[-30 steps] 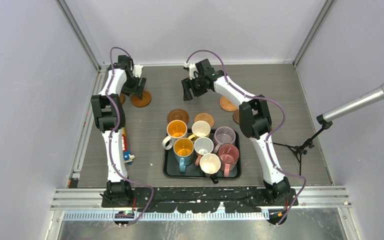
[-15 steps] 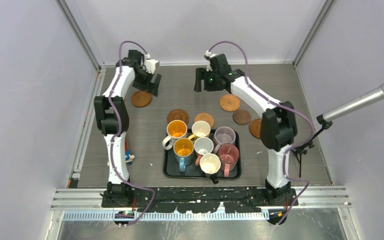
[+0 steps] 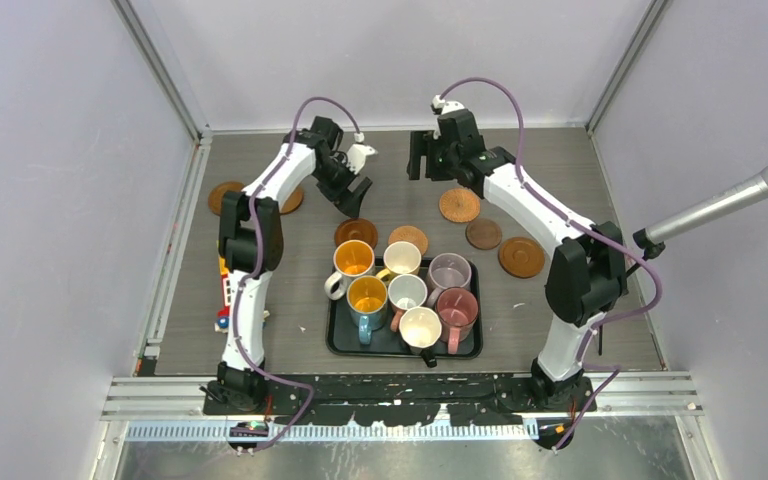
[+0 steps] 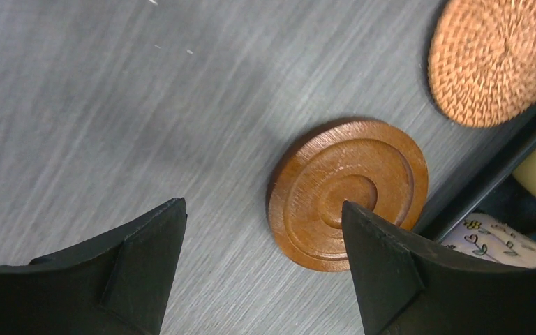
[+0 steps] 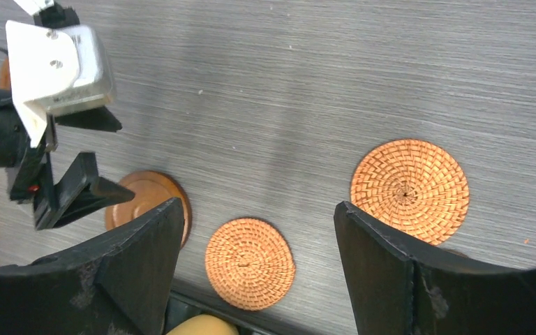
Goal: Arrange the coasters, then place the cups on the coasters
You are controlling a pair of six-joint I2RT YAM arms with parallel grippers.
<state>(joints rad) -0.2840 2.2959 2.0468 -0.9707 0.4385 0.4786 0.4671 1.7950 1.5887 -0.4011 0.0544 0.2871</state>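
Note:
Several brown coasters lie flat around the back of the table. My left gripper (image 3: 353, 200) hangs open and empty just above a ringed wooden coaster (image 4: 349, 192), which lies near its right finger (image 4: 384, 272). A woven coaster (image 4: 499, 59) sits beyond it, beside the tray. My right gripper (image 3: 422, 160) is open and empty at the back, high over the same woven coaster (image 5: 250, 263), with a larger woven coaster (image 5: 410, 190) to its right. Several cups (image 3: 407, 291) stand packed on the black tray (image 3: 338, 340).
More coasters lie at the far left (image 3: 225, 196) and the right (image 3: 521, 257). A yellow toy block (image 3: 222, 292) lies by the left arm. A microphone on a stand (image 3: 720, 210) reaches in from the right wall.
My left gripper swung right from the far-left coasters to the ringed coaster by the tray. My right gripper drew back and to the right. Both opened wider.

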